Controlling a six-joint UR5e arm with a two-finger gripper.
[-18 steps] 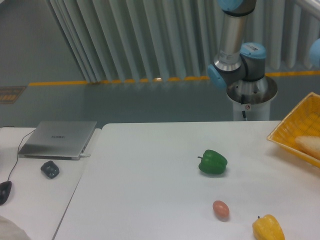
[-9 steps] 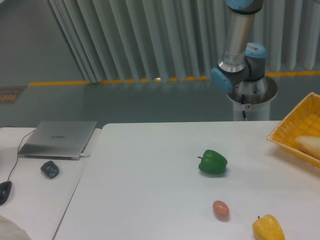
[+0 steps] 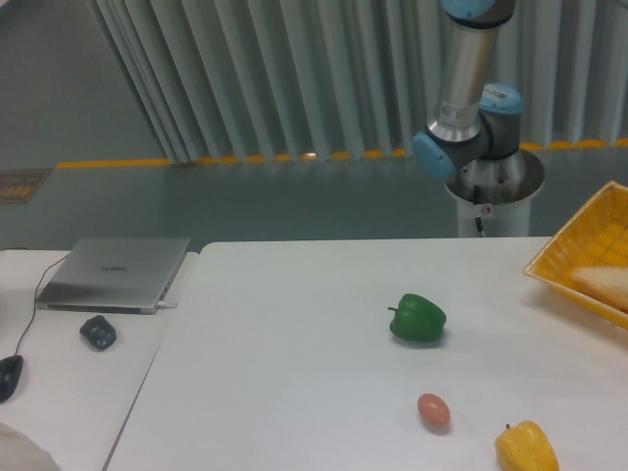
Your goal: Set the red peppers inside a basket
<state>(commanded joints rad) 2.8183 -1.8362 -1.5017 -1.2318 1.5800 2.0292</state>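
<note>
Arm: UR5e base and lower links stand behind the table's far edge, upper arm runs out of shot at top.
Gripper: not in shot, so can't tell if open, closed or holding anything.
Red pepper: not visible anywhere in shot; can't say where it is, maybe off-frame w/ the gripper, that's a guess.
Basket: yellow woven basket at right edge of table, partly cut off; a pale flat item lies inside, not red.
Other veg: green pepper mid-table; small pinkish egg-shaped thing nearer the camera; yellow pepper just right of it at bottom edge. All apart from each other, none in the basket.
Handling (judgement): a pepper like these is prob light, stiff, hollow, w/ glossy skin that may slip; best to pinch across the widest part of the body, not the stem, w/ moderate force.
Left desk: laptop, dark small object, mouse.
Change vs earlier: arm's upright link sits further right and leans slightly more than 1 s ago; the blue joint seen at far right edge then is gone from shot. Veg and basket unmoved.
</note>
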